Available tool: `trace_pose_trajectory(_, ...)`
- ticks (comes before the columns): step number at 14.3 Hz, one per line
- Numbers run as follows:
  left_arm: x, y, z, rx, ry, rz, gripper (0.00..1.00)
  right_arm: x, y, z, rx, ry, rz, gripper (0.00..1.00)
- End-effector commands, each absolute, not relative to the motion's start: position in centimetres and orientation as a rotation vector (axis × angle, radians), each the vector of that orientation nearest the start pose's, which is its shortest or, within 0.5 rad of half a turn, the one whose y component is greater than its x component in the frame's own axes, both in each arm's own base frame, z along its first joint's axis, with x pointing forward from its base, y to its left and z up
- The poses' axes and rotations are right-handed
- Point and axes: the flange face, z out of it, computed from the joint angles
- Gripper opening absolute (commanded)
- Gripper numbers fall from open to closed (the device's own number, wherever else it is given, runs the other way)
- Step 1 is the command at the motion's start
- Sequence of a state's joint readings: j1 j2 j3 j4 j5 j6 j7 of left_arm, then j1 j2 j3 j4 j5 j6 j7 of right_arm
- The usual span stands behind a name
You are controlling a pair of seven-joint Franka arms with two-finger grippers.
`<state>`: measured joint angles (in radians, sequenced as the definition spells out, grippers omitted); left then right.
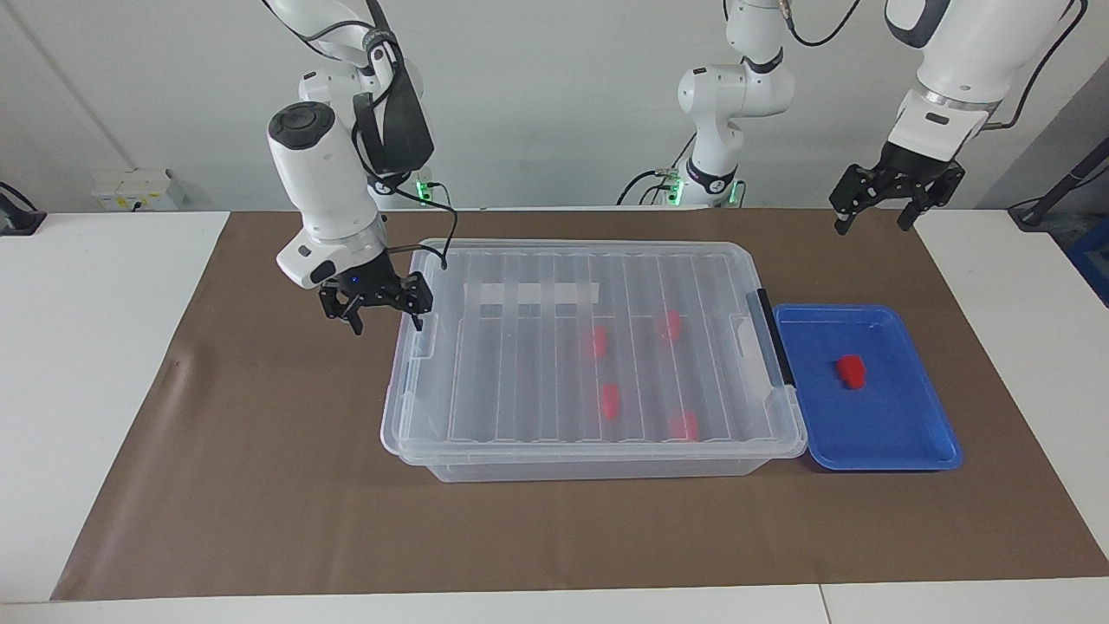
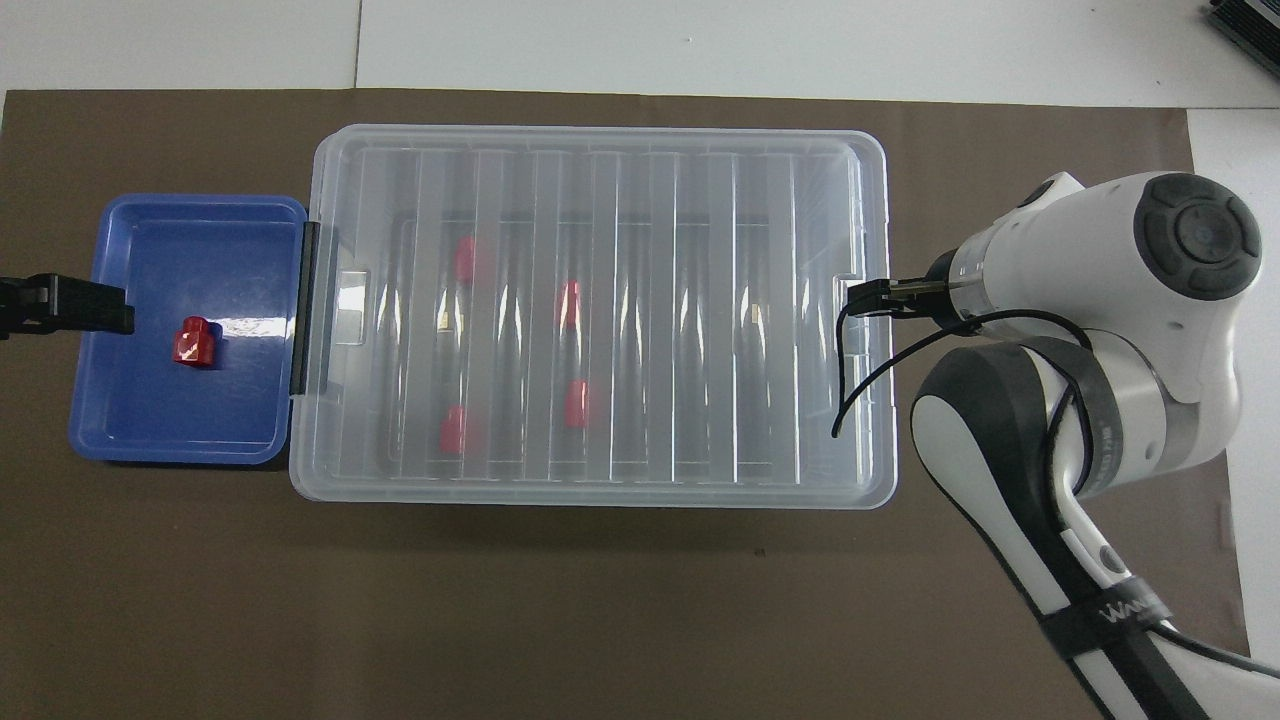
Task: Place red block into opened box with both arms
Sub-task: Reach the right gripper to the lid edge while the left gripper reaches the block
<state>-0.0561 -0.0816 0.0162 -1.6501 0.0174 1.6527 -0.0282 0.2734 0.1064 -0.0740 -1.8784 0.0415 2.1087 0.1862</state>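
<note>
My right gripper (image 1: 384, 325) hangs with its fingers spread apart and nothing between them, just above the box (image 1: 589, 355) at the rim of its end toward my right arm's side of the table, close to the clip there. One fingertip hangs at the box's rim; the other is off the box, over bare brown mat (image 1: 260, 451). My left gripper (image 1: 871, 219) hangs spread and empty too, high over the blue tray, well apart from the box.

The box's ribbed clear lid (image 2: 600, 300) lies flat on it, covering it to every edge. Four red blocks show blurred through the lid. The red block (image 1: 852, 370) I am after sits loose in the blue tray (image 1: 901, 442), which butts against the box's black handle (image 1: 775, 338). Open mat runs wide along the box's long edge on my side, and a narrower strip lies away from me.
</note>
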Motion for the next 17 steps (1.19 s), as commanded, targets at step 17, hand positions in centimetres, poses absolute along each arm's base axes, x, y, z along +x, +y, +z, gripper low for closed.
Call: trace_pose_trajectory(17,58.9,8.5,45.9,-3.087,0.108,-0.251,1.0,59.4,4.9,44.8,-3.284,-0.017,-0.121,1.0)
